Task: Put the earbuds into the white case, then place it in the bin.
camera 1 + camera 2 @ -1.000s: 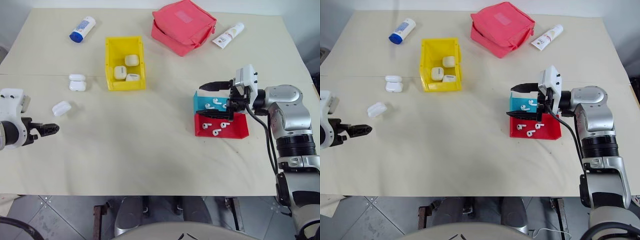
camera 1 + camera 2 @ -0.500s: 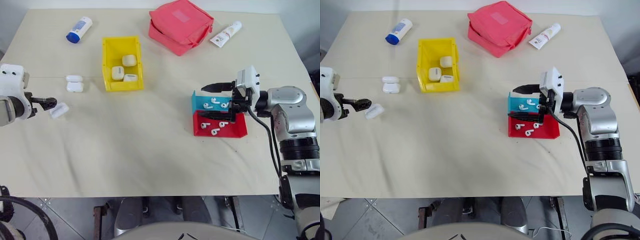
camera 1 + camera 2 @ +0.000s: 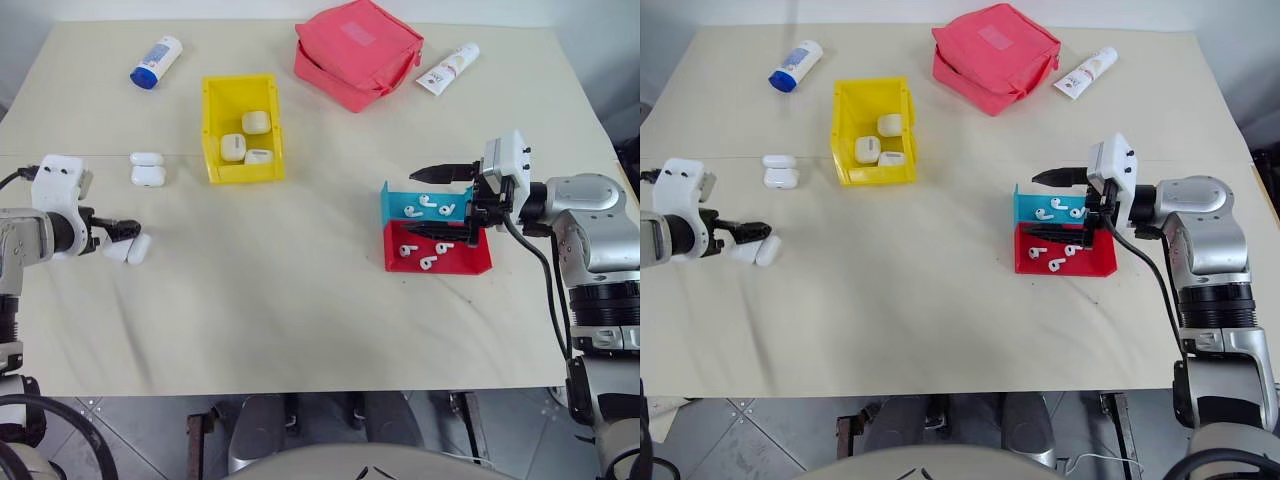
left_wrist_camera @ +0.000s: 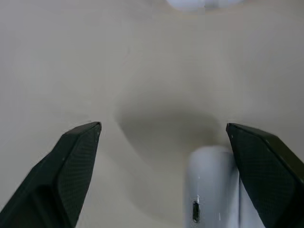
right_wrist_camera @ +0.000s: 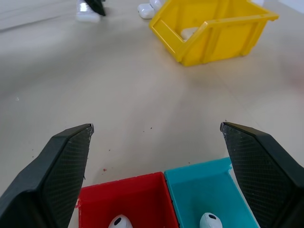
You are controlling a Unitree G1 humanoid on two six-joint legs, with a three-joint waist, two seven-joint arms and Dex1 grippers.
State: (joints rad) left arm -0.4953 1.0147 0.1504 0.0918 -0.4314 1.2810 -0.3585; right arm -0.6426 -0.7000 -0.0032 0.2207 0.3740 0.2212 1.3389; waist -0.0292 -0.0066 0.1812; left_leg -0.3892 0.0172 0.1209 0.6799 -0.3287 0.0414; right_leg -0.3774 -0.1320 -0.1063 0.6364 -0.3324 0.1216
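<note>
Left gripper: fingers spread wide, lowered at the lone white case on the table's left side; in the left wrist view the case lies between the two fingers, close against one of them, though contact is hard to judge
Right gripper: fingers wide apart, holding nothing, hovering over the blue tray and red tray
Earbuds: loose ones lie in the blue tray, more in the red tray just beside it
Bin: yellow, toward the back of the table, left of centre, with three white cases inside
Other case: one more sits open on the table, just left of the bin and behind the left gripper
Table: pale beige top
Far edge: a white bottle with a blue cap at the left, a red pouch in the middle, a white tube to its right
</note>
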